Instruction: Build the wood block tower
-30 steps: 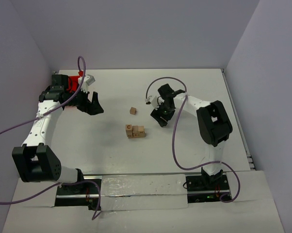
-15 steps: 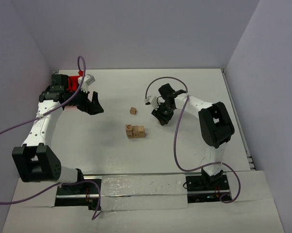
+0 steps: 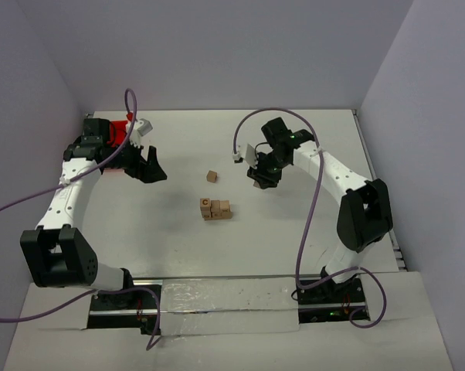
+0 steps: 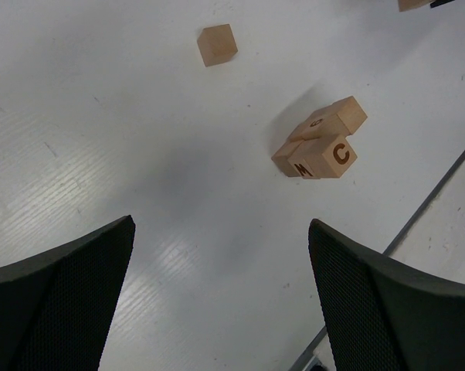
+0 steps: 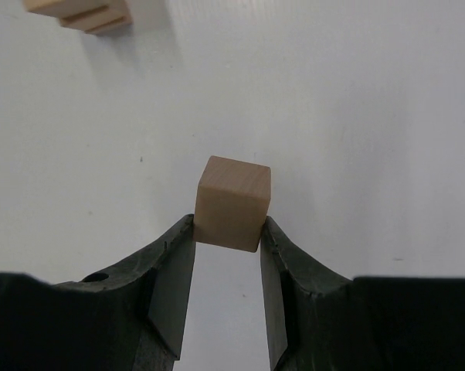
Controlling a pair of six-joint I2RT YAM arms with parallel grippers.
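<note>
Right tool (image 5: 226, 228) tight on blank cube (image 5: 234, 197), faces square to fingers (image 5: 173, 270); left tool (image 4: 221, 226) wide apart.

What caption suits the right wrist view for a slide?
Right end effector grips a plain wooden cube against the white table, stacked blocks beyond.

Quick headcount from my end: two claws, my left gripper (image 4: 221, 228) and my right gripper (image 5: 226, 226). Wooden cubes: one held cube (image 5: 232, 202), one loose cube (image 3: 212, 176), plus a lettered cluster (image 3: 215, 209) that looks like three, though I can't swear to it. One red bin (image 3: 121, 130). Two purple cables (image 3: 303, 232).
</note>
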